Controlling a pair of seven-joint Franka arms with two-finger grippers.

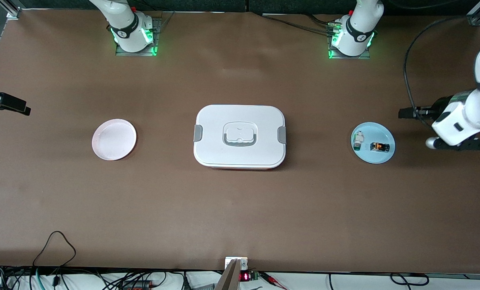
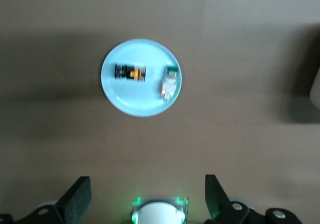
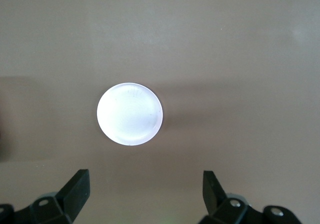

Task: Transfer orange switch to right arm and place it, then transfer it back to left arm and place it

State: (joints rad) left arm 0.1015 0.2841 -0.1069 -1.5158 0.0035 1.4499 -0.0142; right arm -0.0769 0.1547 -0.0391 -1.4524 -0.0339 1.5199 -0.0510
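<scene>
The brown table (image 1: 240, 209) carries, at its middle, the white box (image 1: 240, 136), lid on and grey clips at both ends. Toward the right arm's end lies a pale pink plate (image 1: 114, 139), bare; toward the left arm's end a light blue plate (image 1: 373, 142). On the blue plate the orange switch (image 1: 377, 146) lies on its side, just beside a small white-and-green part (image 1: 358, 140), the two apart.

The left gripper (image 2: 147, 198) hangs above the table near the blue plate, fingers spread wide and holding nothing; its wrist view shows both parts on the plate. The right gripper (image 3: 145, 194), at the left edge of the front view, appears also in its own wrist view: fingers wide, empty, above the table by the pink plate.
</scene>
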